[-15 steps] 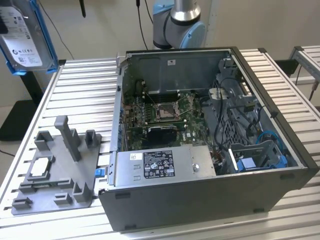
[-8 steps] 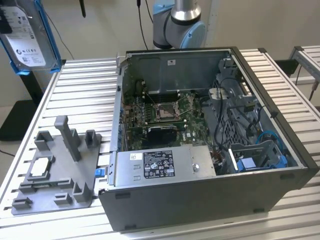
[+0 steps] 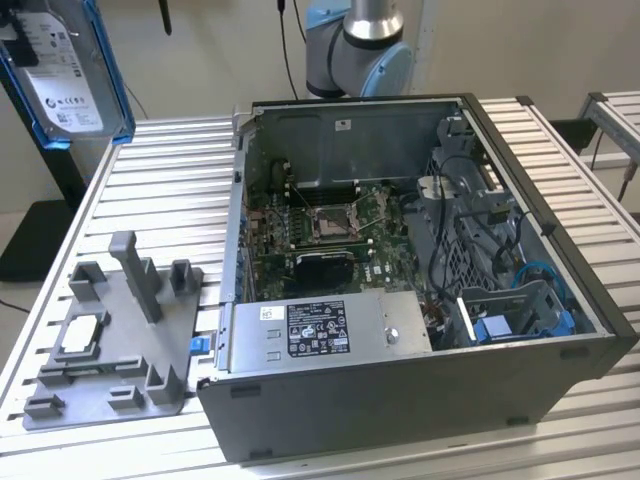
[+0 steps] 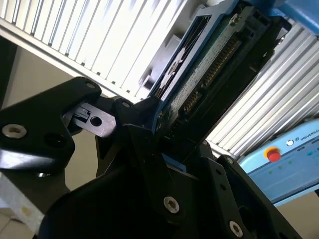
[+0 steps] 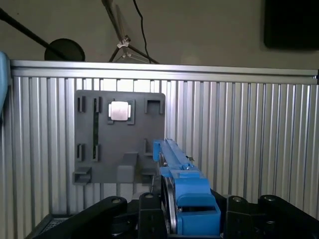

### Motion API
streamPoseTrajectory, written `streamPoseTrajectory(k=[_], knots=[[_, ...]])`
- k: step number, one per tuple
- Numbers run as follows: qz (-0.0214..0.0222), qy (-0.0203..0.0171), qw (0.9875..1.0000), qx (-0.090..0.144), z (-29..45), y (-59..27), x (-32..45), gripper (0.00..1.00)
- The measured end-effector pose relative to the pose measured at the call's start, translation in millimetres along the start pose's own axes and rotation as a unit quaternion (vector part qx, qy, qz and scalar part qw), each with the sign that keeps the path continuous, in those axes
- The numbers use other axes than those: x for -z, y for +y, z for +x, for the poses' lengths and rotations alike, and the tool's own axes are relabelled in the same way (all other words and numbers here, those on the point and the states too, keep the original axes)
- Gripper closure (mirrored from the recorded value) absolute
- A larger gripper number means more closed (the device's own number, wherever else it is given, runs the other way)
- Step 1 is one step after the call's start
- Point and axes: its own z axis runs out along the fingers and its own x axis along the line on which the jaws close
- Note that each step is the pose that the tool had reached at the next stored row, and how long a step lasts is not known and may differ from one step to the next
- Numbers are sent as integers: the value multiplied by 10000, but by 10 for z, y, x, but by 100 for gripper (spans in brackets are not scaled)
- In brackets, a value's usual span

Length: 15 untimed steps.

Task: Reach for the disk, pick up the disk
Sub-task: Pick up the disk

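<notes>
One disk [image 3: 62,72] hangs high at the exterior view's left, raised clear of the grey fixture plate [image 3: 110,340] and well apart from the open computer case [image 3: 420,300]. The gripper [image 5: 189,203] is clamped on its blue frame. The pick-up looks done; what remains calls only for a steady hold.

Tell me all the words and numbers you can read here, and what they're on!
Disk, held in the gripper: white label with lines of print and little signs, too small to read.
Power supply: black-and-white sticker, print too small to read.
Case, back wall: small white sticker, too small to read.
So the only text here that can be quoted is "UNIVERSA", cut off by the picture's edge, on the light-blue panel with the red button.
</notes>
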Motion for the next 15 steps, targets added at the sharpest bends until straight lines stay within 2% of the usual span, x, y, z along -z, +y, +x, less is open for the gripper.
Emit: streamPoseTrajectory(k=[15], knots=[[0, 0, 10000, 2, -1, -309, 3, 100]])
